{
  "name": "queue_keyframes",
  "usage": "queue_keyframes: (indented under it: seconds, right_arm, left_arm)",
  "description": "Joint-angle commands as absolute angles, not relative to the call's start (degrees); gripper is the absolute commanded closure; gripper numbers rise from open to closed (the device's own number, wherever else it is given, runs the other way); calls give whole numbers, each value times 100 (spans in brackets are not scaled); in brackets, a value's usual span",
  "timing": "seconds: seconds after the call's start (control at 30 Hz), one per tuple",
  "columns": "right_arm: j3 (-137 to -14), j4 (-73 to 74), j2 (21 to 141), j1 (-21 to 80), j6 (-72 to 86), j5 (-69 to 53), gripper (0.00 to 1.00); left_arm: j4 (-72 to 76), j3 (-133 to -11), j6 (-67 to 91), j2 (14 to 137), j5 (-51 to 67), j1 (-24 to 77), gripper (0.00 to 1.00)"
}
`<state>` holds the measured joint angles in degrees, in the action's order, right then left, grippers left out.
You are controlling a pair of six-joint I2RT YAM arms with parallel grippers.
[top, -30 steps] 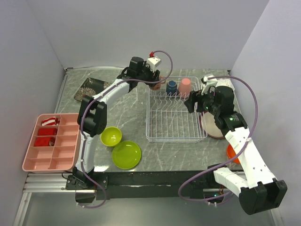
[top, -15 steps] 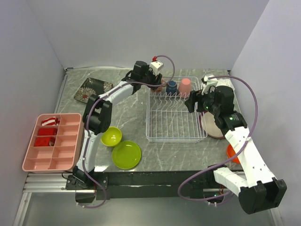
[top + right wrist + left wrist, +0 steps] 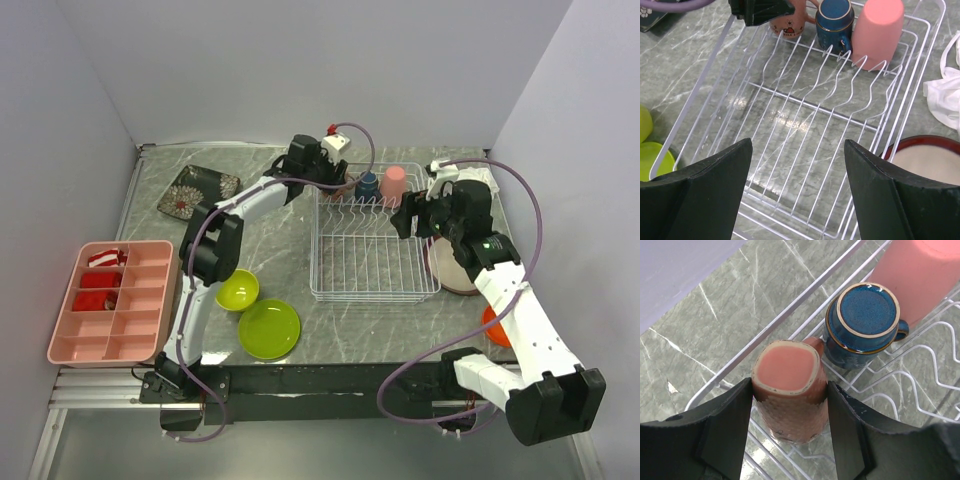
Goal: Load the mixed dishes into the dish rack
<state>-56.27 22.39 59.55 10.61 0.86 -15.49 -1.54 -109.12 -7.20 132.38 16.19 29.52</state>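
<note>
Left gripper [image 3: 788, 386] is clamped on the salmon cup [image 3: 785, 365], 1 finger pressed on each side. Cup is base up, long axis vertical, in the far-left corner of the rack [image 3: 376, 298], out in front of the tilted hand. Navy cup [image 3: 863, 322] sits just right of it, handle side nearly touching, so I'd open only a little, then lift straight up. Right gripper [image 3: 797, 145] hangs spread over the rack middle, holding nothing. It's the nearer arm for the brown plate [image 3: 450, 270] right of the rack
</note>
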Motion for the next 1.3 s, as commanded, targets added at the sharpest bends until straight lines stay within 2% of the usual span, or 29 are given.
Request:
queue_keyframes:
  seconds: [0.0,0.07,0.4,0.77,0.8,0.9,1.03,1.17,1.27]
  right_arm:
    - [-5845,1987,6012,1020,307,-1538,19]
    - [-5836,1951,6020,1020,351,-1564,19]
    - [-5818,1828,6020,1020,448,-1608,18]
    - [-5932,1828,6038,1028,396,-1591,18]
    - [-5933,1819,6029,1020,387,-1582,18]
    - [-5871,1741,6003,1020,378,-1573,18]
    - [-5792,1608,6003,1028,431,-1608,18]
    - [-5827,1582,6073,1020,510,-1661,18]
    - [-5836,1582,6117,1020,545,-1582,19]
  left_arm:
    - [403,-10653,-685,12658,1292,2971,55]
    - [650,-10275,-712,12481,1266,2971,51]
    - [554,-9932,-703,12094,1028,2971,28]
    - [370,-10098,-571,11752,1011,2962,19]
    - [308,-10247,-580,11699,967,2971,11]
    - [44,-10266,-790,11418,765,2953,10]
    - [88,-9652,-879,10891,677,2848,10]
    - [202,-9255,-1063,10696,1140,2830,12]
    - [167,-9570,-1125,11072,1632,2848,27]
